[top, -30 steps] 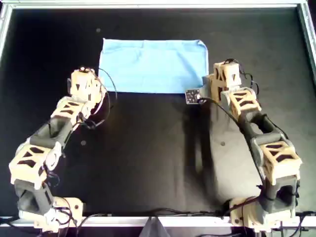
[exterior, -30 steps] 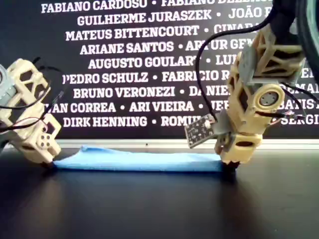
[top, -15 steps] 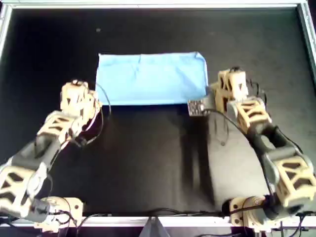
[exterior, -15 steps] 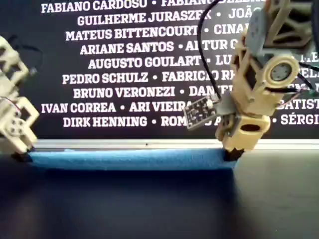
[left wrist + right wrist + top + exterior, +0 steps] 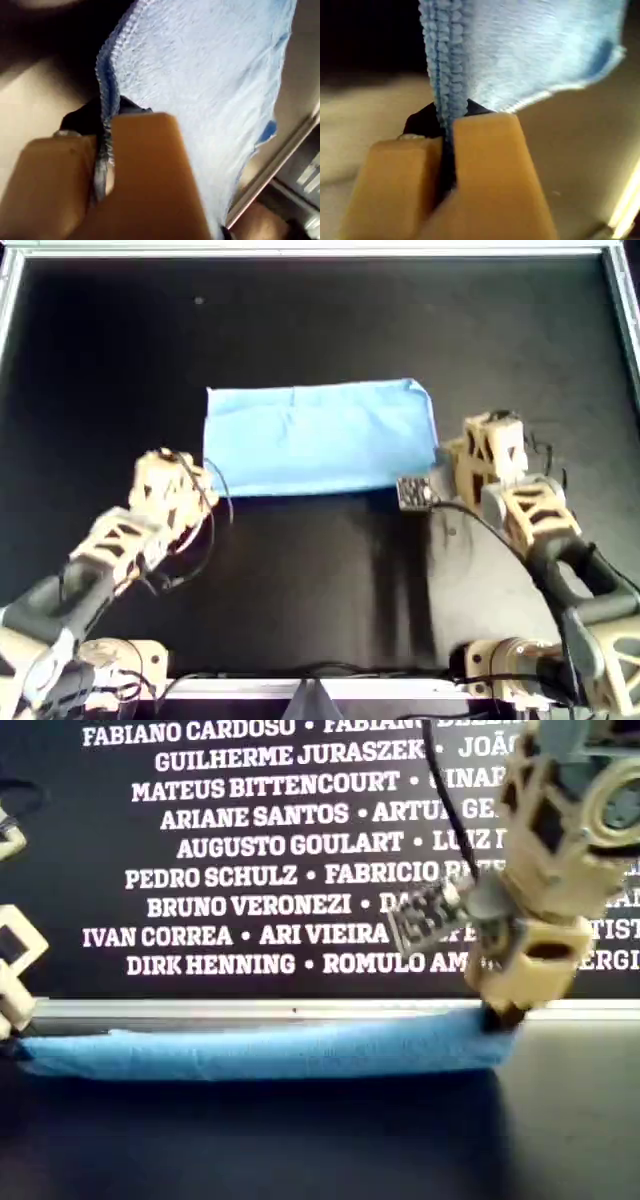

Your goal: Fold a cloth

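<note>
We hold the cloth (image 5: 318, 436), halved, both hands pinched tight on near corners; next, release flat.

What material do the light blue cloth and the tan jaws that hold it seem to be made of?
The thin light blue cloth looks like a soft microfibre or terry-type fabric: a fuzzy matte surface and a looped, stitched hem show in the right wrist view. The tan jaws of the right gripper and the left gripper look like matte moulded or printed plastic, smooth and opaque; the exact kind cannot be told.

both grippers (image 5: 102, 165) (image 5: 447, 165) clamped (seemingly low)
</note>
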Controlling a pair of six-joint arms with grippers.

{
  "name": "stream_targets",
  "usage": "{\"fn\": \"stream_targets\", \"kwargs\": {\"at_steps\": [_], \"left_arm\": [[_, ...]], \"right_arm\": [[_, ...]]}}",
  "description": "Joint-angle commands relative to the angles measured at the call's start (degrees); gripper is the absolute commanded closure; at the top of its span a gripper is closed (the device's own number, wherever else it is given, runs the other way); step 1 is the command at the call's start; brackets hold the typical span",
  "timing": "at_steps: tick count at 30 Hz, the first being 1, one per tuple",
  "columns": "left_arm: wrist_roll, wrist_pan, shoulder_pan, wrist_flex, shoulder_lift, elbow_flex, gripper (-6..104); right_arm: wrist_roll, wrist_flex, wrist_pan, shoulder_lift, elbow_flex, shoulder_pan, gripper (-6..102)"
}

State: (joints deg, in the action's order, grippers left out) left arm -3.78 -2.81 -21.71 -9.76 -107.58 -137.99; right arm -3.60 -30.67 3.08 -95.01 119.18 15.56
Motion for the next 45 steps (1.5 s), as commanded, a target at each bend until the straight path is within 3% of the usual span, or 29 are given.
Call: {"fn": "stream_targets", "kwargs": {"at_steps": [1,9,18,21,24,26,28,33,37,45], "left_arm": [[-0.26,0.53,-1.49,0.35,-4.66,-1.49,99],[-1.05,1.49,-1.49,0.35,-5.1,-6.24,99],[-0.26,1.49,-0.79,0.35,-5.1,-7.12,97],[-0.26,0.53,-0.88,0.35,-5.1,-7.03,95],[-0.26,0.53,-1.41,0.35,-5.1,-7.03,83],[-0.18,1.49,-1.32,0.35,-5.19,-7.12,70],[-0.18,0.79,-1.32,0.35,-5.1,-7.21,57],[-1.05,1.32,-1.32,0.35,-5.36,-7.56,34],[-0.35,1.58,-1.41,-1.05,-10.72,-10.81,26],[-1.05,1.58,-0.79,-8.44,-39.11,-21.09,26]], "right_arm": [[0.35,-0.26,0.62,-5.62,2.37,0.18,97],[-0.18,-0.26,0.7,-10.63,8.96,1.05,97],[-0.18,-0.26,0.7,-15.21,11.78,3.25,97],[0.44,-0.26,0.62,-15.12,11.78,3.25,91],[0.62,-0.26,0.62,-15.21,11.78,3.16,76],[0.0,-0.26,0.0,-15.21,11.78,3.16,65],[-0.18,-0.26,-0.44,-15.21,11.87,2.72,56],[-0.18,-0.26,0.0,-15.29,12.39,2.29,47],[0.35,-0.26,-0.18,-18.98,16.44,2.29,47],[0.7,-0.26,-0.53,-38.41,27.69,2.2,47]]}}
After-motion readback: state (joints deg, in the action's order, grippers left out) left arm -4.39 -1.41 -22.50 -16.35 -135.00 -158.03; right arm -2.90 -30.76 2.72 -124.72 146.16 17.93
